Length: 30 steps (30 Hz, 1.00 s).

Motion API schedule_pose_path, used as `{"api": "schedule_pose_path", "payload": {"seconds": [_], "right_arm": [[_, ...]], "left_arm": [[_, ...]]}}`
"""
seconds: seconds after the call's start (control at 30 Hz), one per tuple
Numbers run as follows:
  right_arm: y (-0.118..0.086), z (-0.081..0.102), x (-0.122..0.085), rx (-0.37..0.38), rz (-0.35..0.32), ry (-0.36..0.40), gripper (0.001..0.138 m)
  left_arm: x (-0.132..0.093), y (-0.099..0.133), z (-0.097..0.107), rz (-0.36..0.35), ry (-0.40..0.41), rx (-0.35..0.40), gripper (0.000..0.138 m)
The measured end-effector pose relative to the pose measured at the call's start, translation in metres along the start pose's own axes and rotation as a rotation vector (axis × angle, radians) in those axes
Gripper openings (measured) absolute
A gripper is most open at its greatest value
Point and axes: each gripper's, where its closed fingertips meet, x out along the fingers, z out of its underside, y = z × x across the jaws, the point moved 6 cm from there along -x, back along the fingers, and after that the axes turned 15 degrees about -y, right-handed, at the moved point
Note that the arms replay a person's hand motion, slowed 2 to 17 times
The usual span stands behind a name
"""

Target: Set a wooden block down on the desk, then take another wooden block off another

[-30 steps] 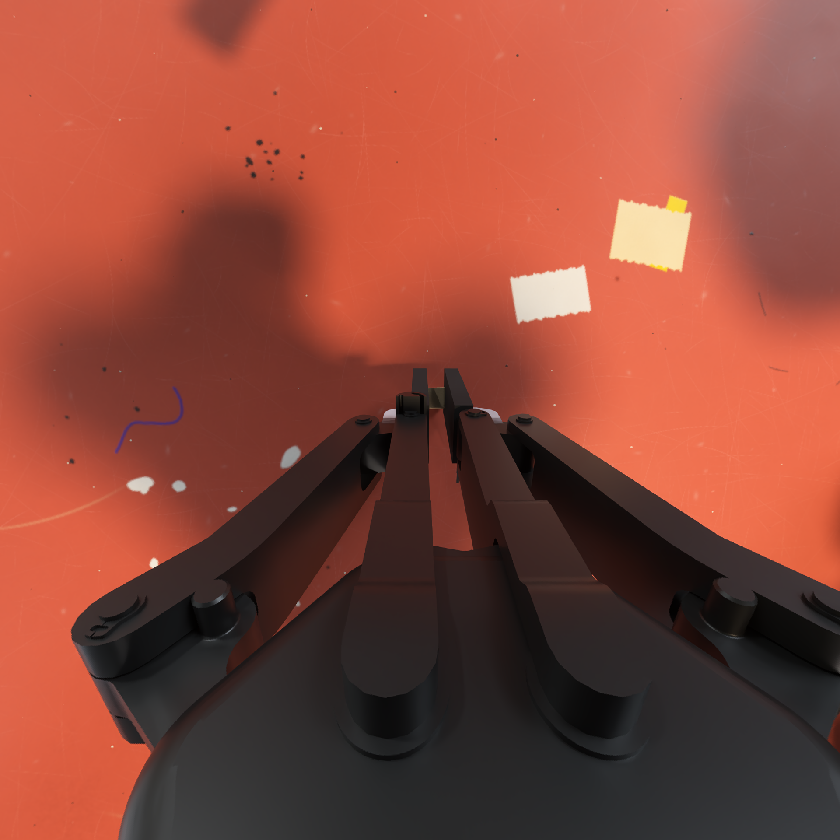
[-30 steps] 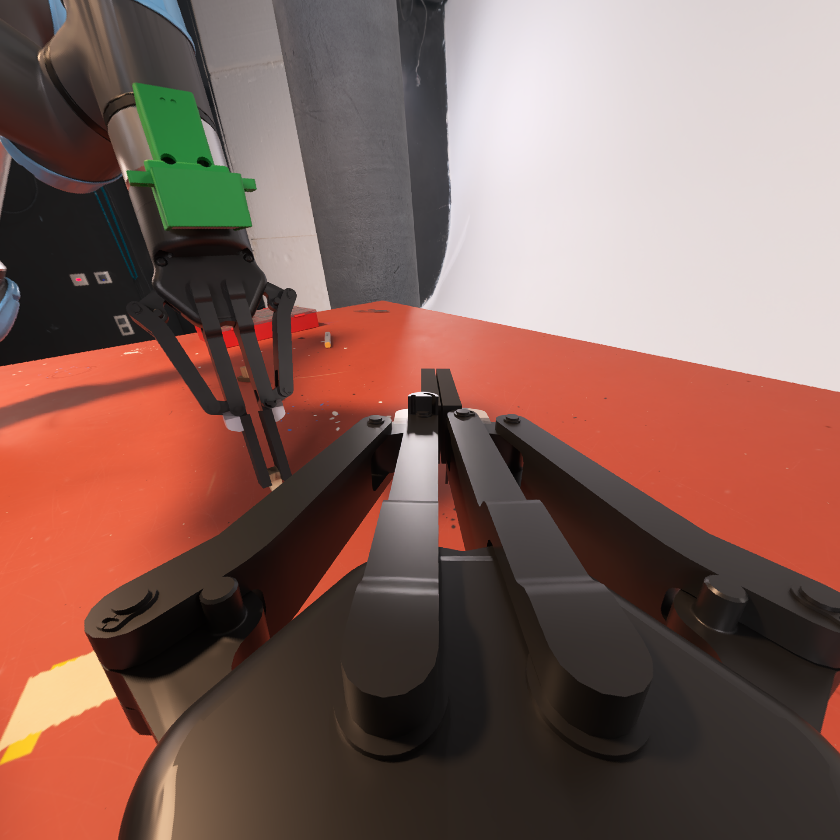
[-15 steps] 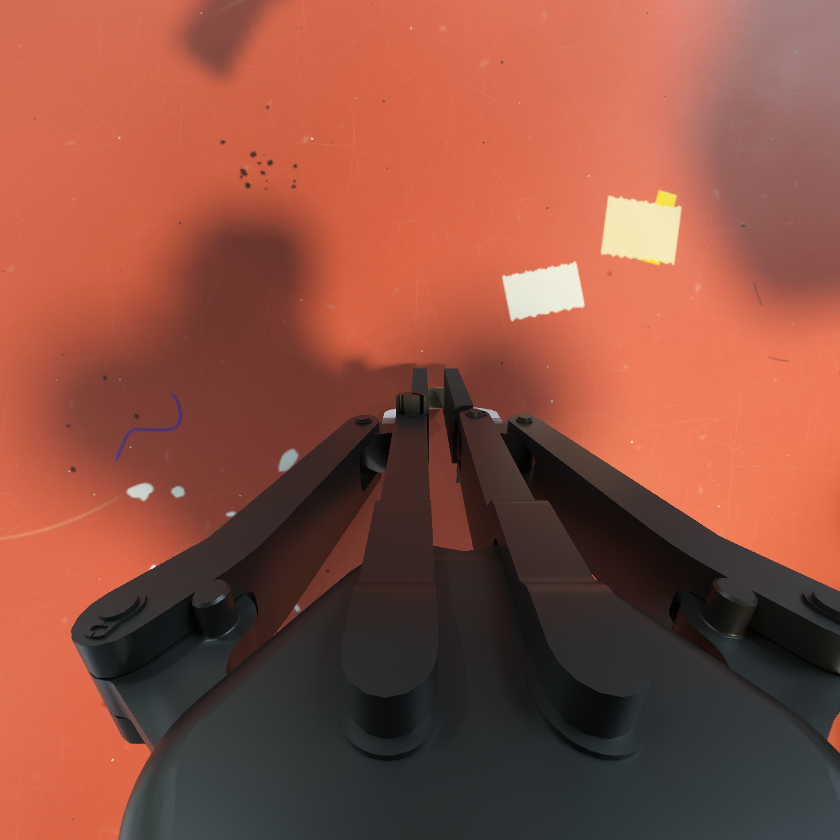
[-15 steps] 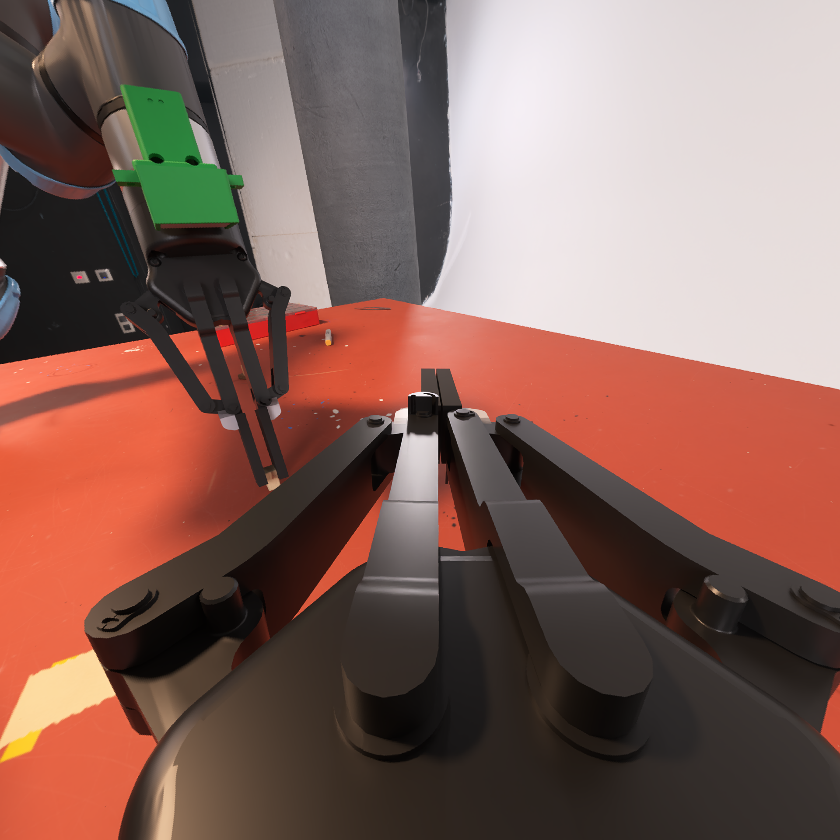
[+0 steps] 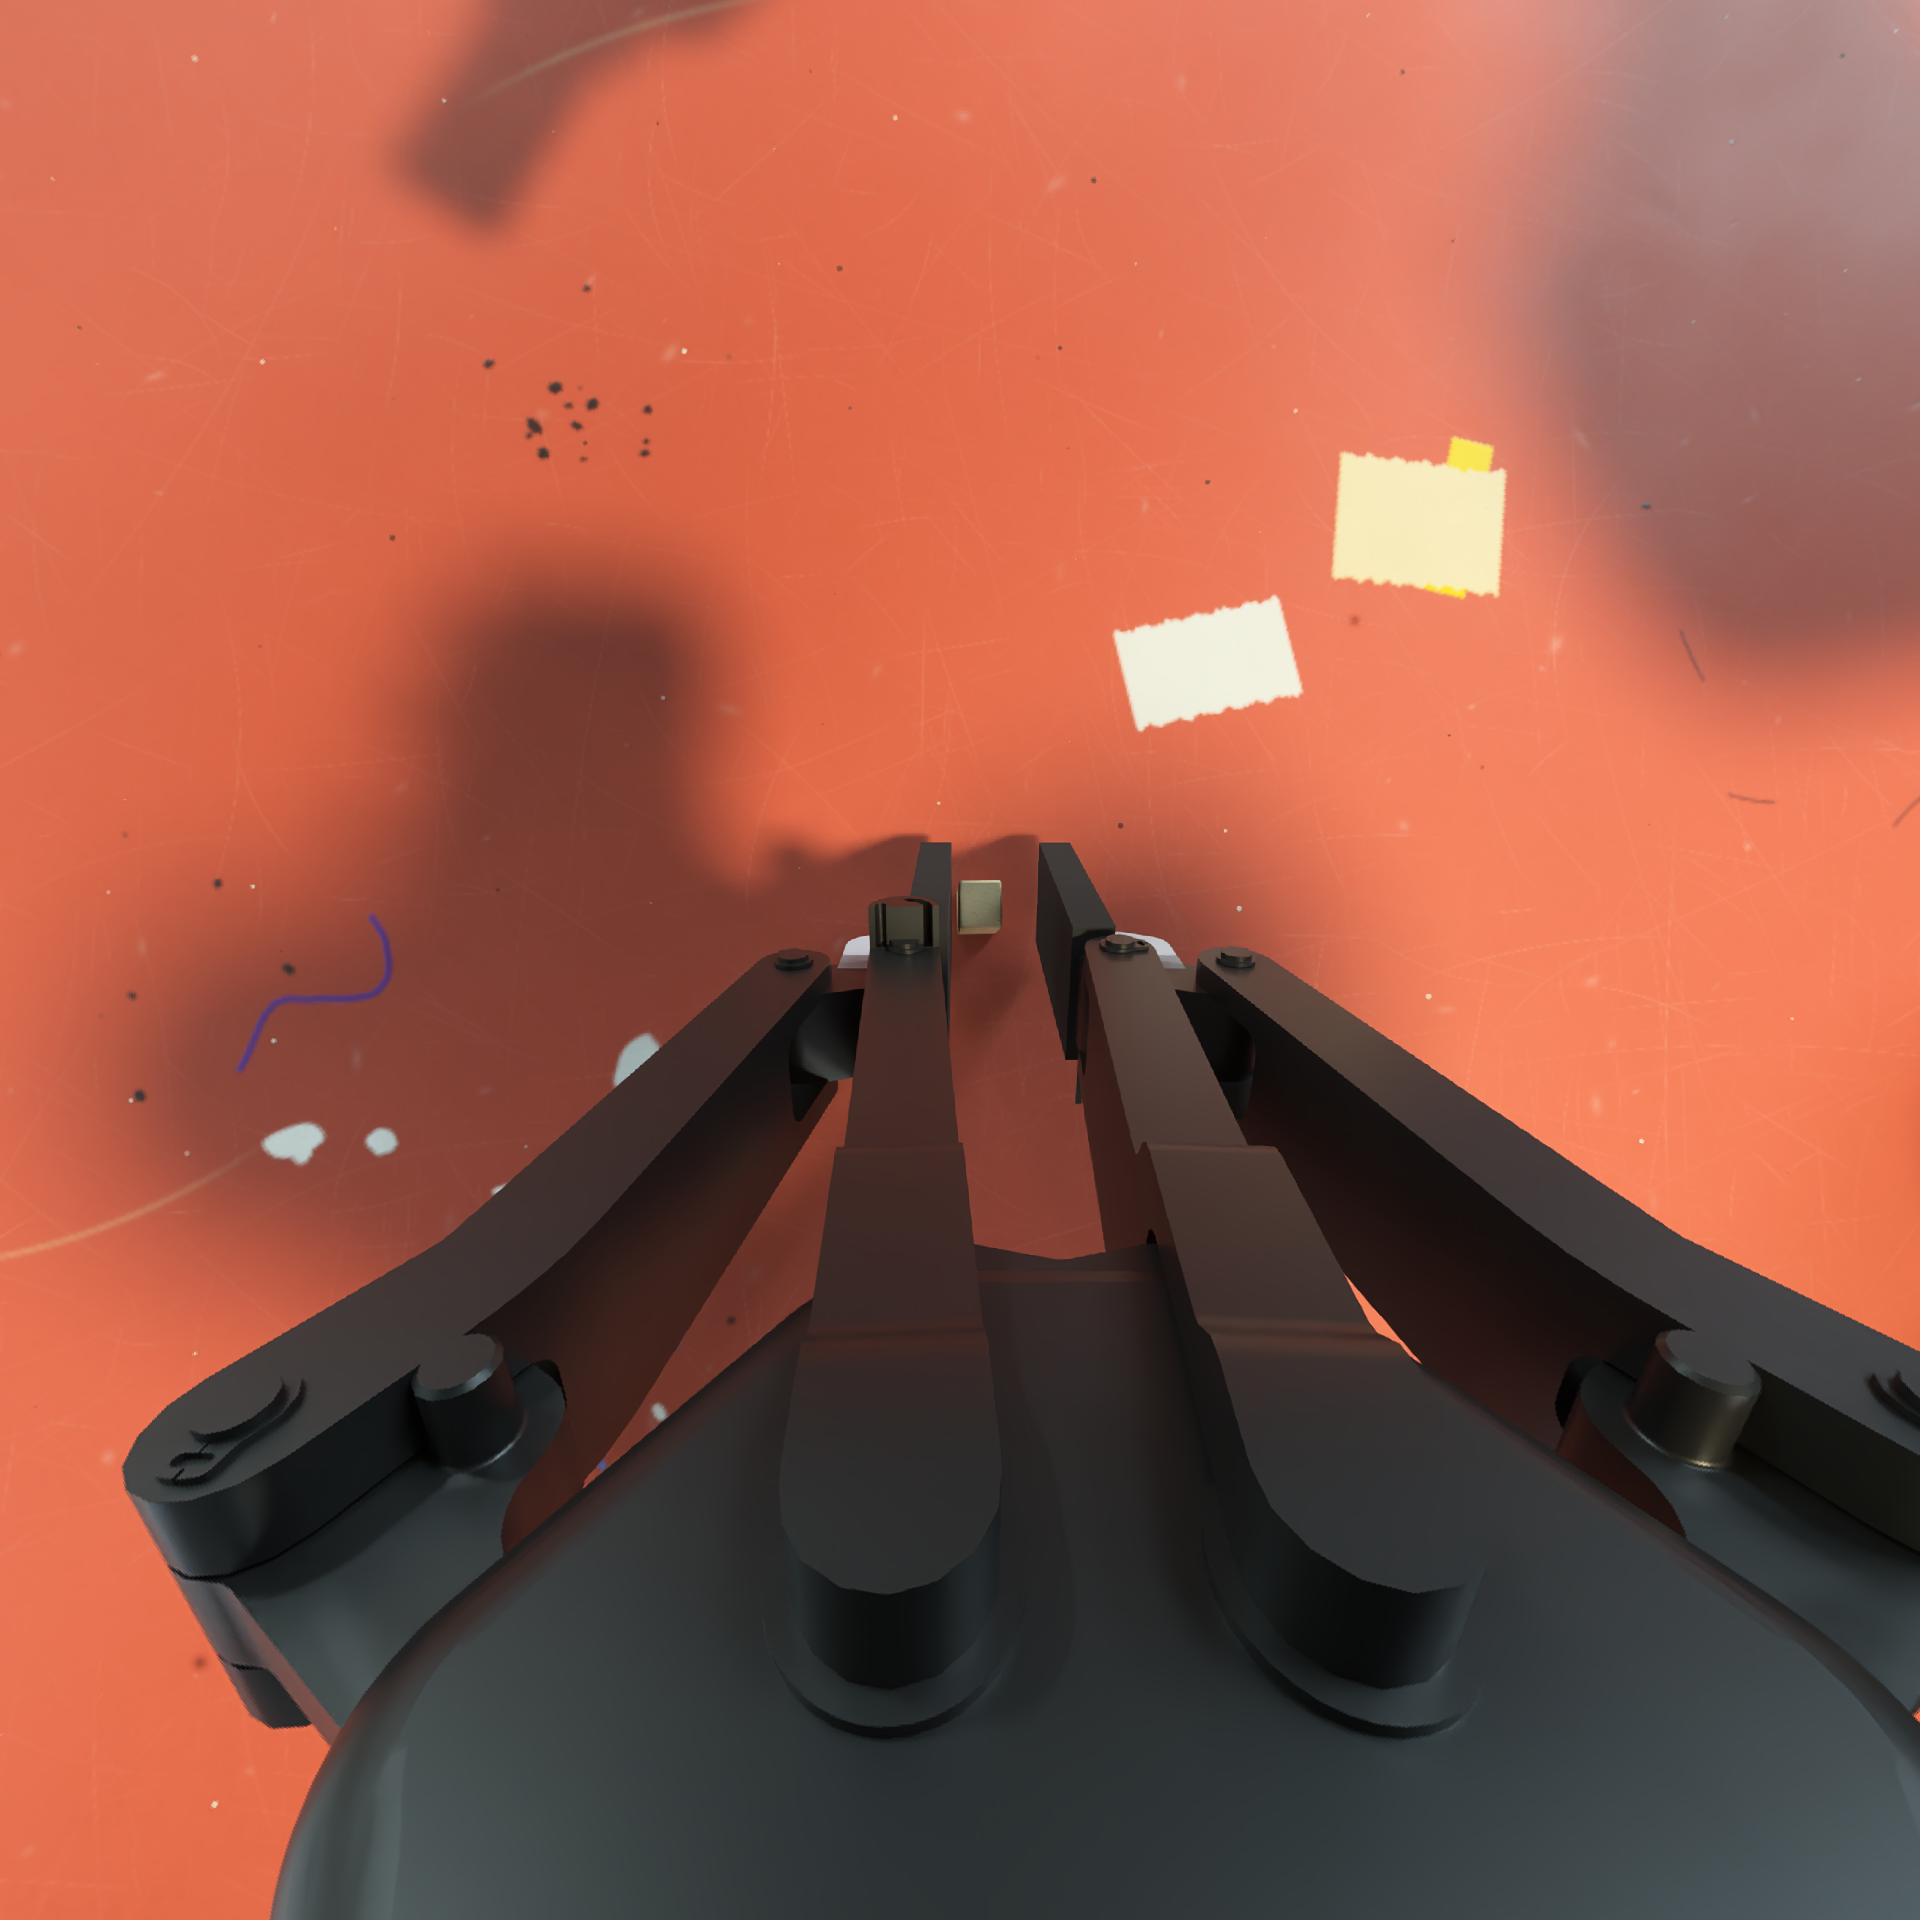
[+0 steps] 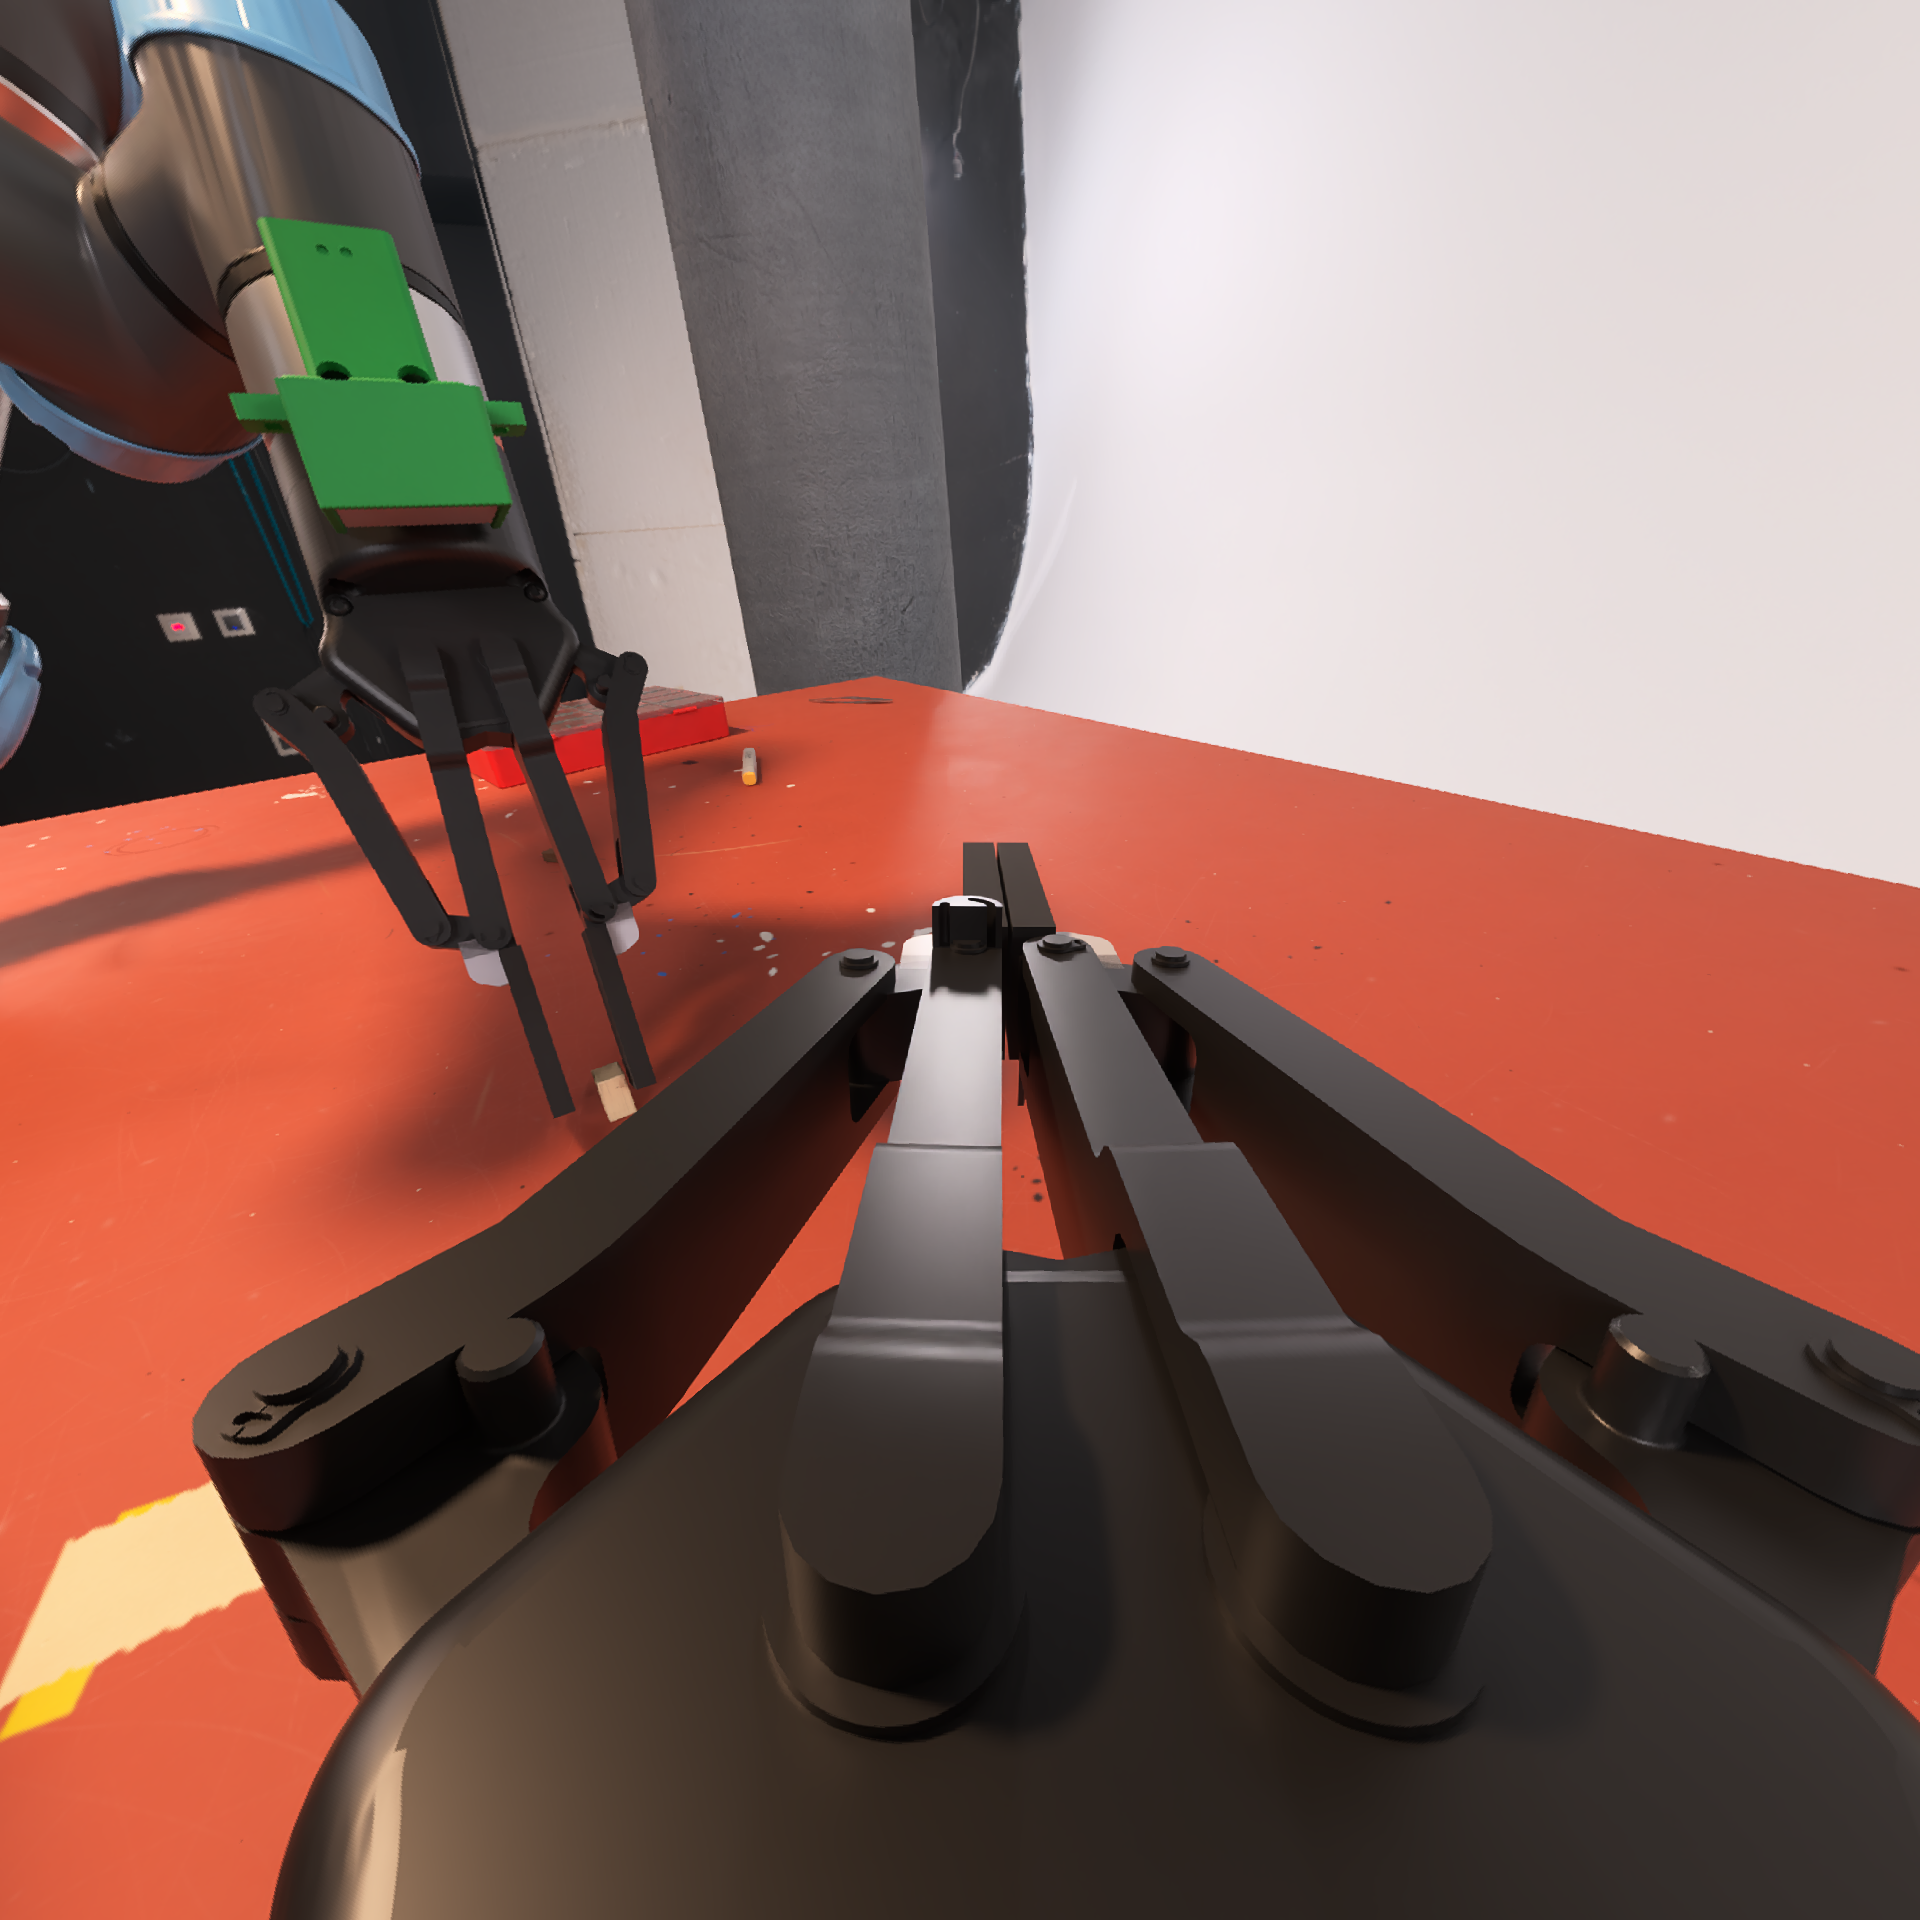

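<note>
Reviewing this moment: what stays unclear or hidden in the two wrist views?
- Left wrist view: whether the small tan wooden block touches the left gripper's parted fingers; too small.
- Right wrist view: the block's contact with the red desk; the right gripper's linkage hides its base.
- Both views: no stacked blocks appear.
- Right wrist view: the red tray is partly hidden by the left gripper; contents unreadable.

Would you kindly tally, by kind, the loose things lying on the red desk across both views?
Wooden block: 1
Paper scraps: 2
Red tray: 1
Small orange-tipped cylinder: 1
Total: 5
</note>
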Motion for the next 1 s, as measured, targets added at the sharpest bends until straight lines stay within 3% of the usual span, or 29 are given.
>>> {"api": "schedule_pose_path", "payload": {"seconds": [1.0], "right_arm": [[0.000,0.001,0.001,-0.001,-0.004,-0.005,0.001]], "left_arm": [[0.001,0.009,0.011,-0.055,0.079,0.023,0.037]]}}
